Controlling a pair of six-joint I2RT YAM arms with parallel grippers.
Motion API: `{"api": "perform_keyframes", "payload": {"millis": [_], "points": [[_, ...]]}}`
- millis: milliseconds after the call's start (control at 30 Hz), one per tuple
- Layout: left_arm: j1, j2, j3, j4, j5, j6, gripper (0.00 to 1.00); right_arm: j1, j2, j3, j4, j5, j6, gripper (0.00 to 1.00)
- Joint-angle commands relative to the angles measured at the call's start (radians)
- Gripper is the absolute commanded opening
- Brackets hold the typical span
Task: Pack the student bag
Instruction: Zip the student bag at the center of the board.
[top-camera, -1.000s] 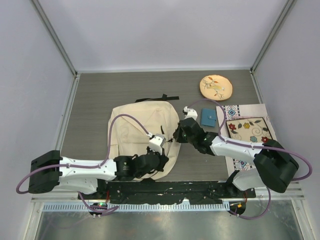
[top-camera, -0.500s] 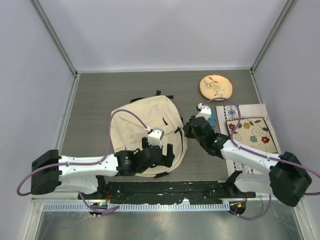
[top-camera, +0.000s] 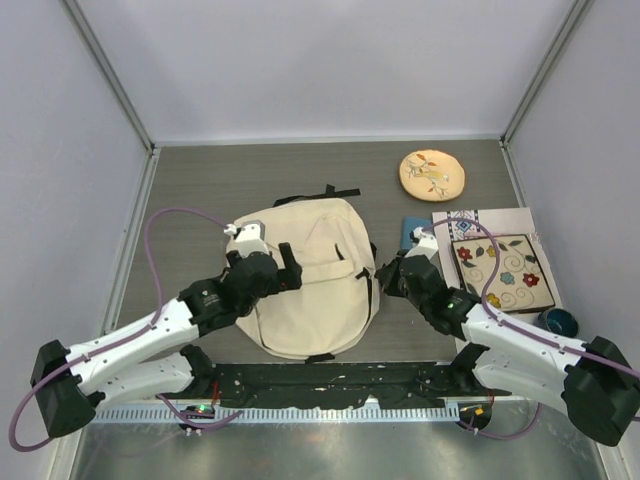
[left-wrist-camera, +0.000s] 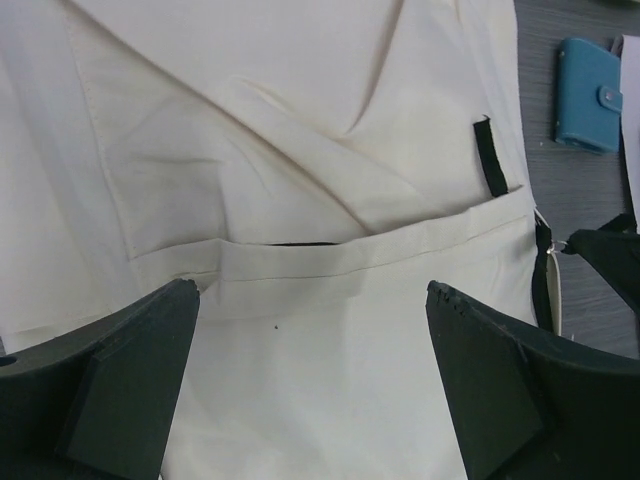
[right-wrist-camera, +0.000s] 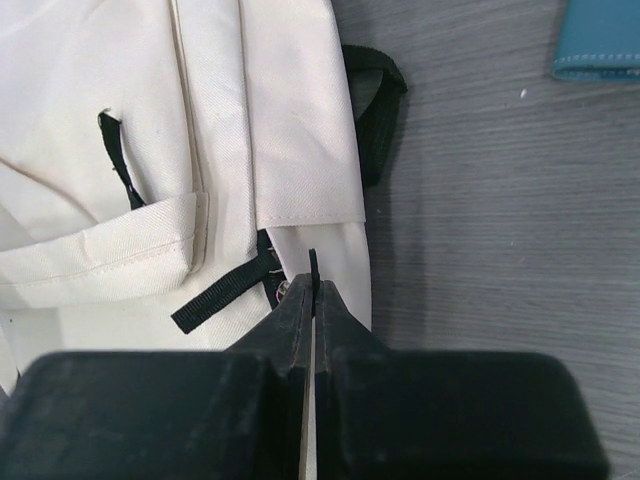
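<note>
Cream fabric is filling the middle of the grey desk (top-camera: 190, 190): the student bag (top-camera: 320, 290) is lying flat with its front pocket facing up, between the two arms. The left end effector (top-camera: 288, 268) is hanging over the bag's left half with its fingers (left-wrist-camera: 110, 390) spread wide. In the left wrist view, the pocket's stitched hem is running straight across just ahead of the gap between them. The right end effector (top-camera: 385, 275) is sitting at the bag's right edge with its fingers (right-wrist-camera: 295, 305) pressed together. A thin dark sliver is showing between the tips, and whether it is pinching a strap cannot be told. A black strap (right-wrist-camera: 225, 300) is trailing just to the left of those tips, and a black webbing loop (right-wrist-camera: 375, 110) is lying ahead of them. A teal wallet (top-camera: 413, 233) is resting on the desk ahead and to the right of the right end effector. A floral mat (top-camera: 500, 268) is lying further right, and a round embroidered disc (top-camera: 432, 174) is sitting beyond the wallet.
</note>
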Motion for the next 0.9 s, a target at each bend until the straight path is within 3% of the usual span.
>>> {"api": "perform_keyframes", "payload": {"millis": [0, 300, 400, 433, 533, 633, 867], "points": [[0.044, 0.032, -0.022, -0.025, 0.046, -0.021, 1.0, -0.005, -0.047, -0.042, -0.01, -0.051, 0.028, 0.01], [0.087, 0.156, 0.068, 0.018, 0.107, 0.027, 1.0, -0.004, -0.061, -0.034, 0.062, -0.259, -0.074, 0.15], [0.088, 0.184, 0.142, -0.005, 0.117, 0.057, 1.0, -0.005, -0.074, 0.019, 0.002, -0.24, -0.124, 0.36], [0.088, 0.199, 0.157, -0.006, 0.127, 0.07, 1.0, -0.005, -0.084, 0.029, -0.048, -0.217, -0.126, 0.48], [0.088, 0.234, 0.202, 0.009, 0.159, 0.093, 0.99, -0.005, -0.136, 0.047, -0.088, -0.129, -0.115, 0.71], [0.088, 0.26, 0.238, 0.011, 0.187, 0.094, 0.99, -0.007, -0.148, 0.05, -0.116, -0.042, -0.065, 0.81], [0.088, 0.31, 0.321, 0.029, 0.212, 0.091, 1.0, -0.048, 0.0, 0.076, -0.13, -0.092, 0.02, 0.83]]}}
